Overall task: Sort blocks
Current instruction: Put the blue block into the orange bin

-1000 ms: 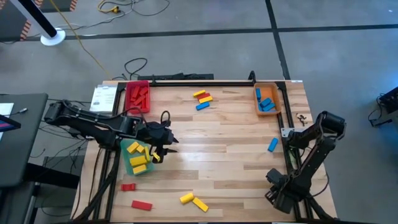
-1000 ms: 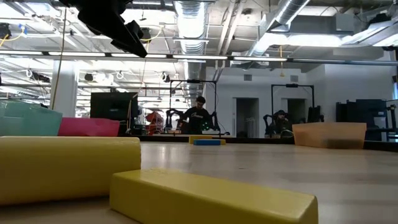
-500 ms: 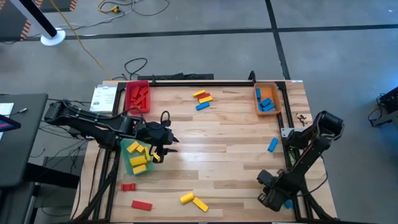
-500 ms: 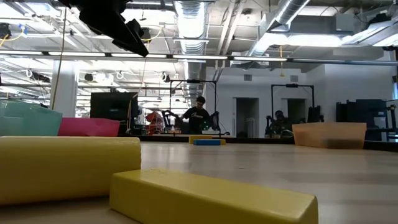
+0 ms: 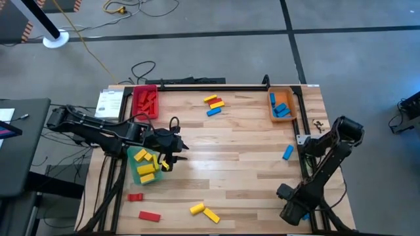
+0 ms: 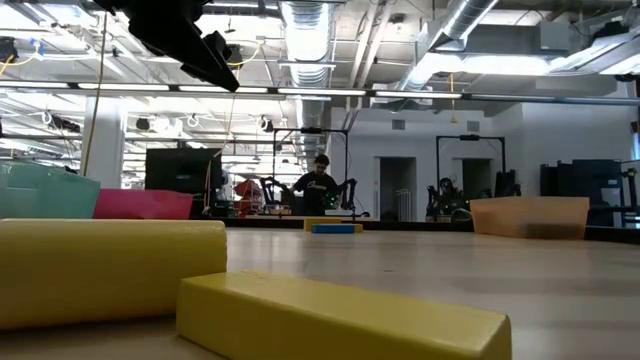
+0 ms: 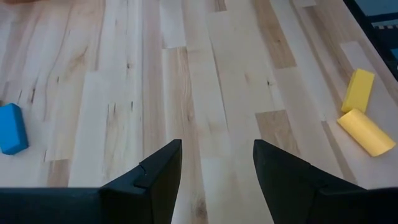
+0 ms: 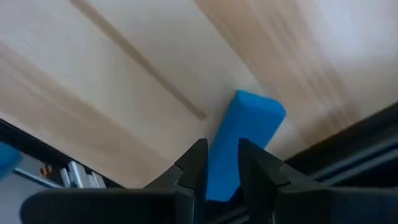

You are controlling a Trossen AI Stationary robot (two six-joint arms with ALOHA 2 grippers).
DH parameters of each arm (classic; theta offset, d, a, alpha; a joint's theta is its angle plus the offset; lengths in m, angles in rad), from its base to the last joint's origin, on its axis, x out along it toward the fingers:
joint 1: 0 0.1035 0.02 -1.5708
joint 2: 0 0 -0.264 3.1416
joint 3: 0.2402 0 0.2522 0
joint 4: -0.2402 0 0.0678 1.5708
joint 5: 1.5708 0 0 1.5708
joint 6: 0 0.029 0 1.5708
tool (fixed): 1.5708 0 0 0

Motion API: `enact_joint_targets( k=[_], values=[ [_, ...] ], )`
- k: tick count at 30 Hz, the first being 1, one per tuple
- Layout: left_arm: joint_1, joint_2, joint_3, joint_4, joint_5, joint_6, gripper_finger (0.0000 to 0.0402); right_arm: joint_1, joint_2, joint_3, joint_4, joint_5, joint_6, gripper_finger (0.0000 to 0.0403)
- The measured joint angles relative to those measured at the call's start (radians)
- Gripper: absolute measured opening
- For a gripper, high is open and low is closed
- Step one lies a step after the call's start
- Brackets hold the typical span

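Observation:
My right gripper (image 5: pixel 293 211) is low at the table's near right corner, shut on a blue block (image 8: pixel 245 140). My left gripper (image 5: pixel 172 155) is open and empty above the right rim of the green tray (image 5: pixel 134 172), which holds several yellow blocks (image 5: pixel 146 166). Loose blocks lie flat on the table: a blue one (image 5: pixel 287 152) at the right, two yellow ones (image 5: pixel 205 212) and two red ones (image 5: pixel 144 208) near the front edge, and a yellow, red and blue group (image 5: pixel 213 103) at the back. My right gripper pinches the blue block between its two fingers (image 8: pixel 194 167), on the long sides of its nearer end (image 8: pixel 222 171). The block runs along the fingers and sticks out past their tips. I cannot tell whether it is clear of the table.
A red tray (image 5: pixel 146 101) with red blocks stands at the back left. An orange tray (image 5: pixel 281 105) with blue blocks stands at the back right. The black table frame (image 5: pixel 307 164) runs beside the right arm. In the low view two yellow blocks (image 6: pixel 330 318) fill the foreground.
My right gripper has swung a little toward the table's left edge and then back toward the near right corner, staying low.

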Motion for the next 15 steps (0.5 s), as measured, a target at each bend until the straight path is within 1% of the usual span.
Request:
enact_joint_targets(
  k=[8, 10, 15],
  values=[
    [0.000, 0.000, 0.000, 0.021, -0.003, 0.017, 0.0194, 0.035, -0.001, -0.017, 0.003, -0.053, 0.030, 0.0102],
    [0.000, 0.000, 0.000, 0.023, -0.003, 0.017, 0.0194, 0.039, -0.001, -0.033, 0.017, -0.073, 0.041, 0.0102],
    [0.000, 0.000, 0.000, 0.023, -0.003, 0.017, 0.0194, 0.034, -0.002, -0.076, 0.084, -0.082, 0.043, 0.0102]
  ],
)
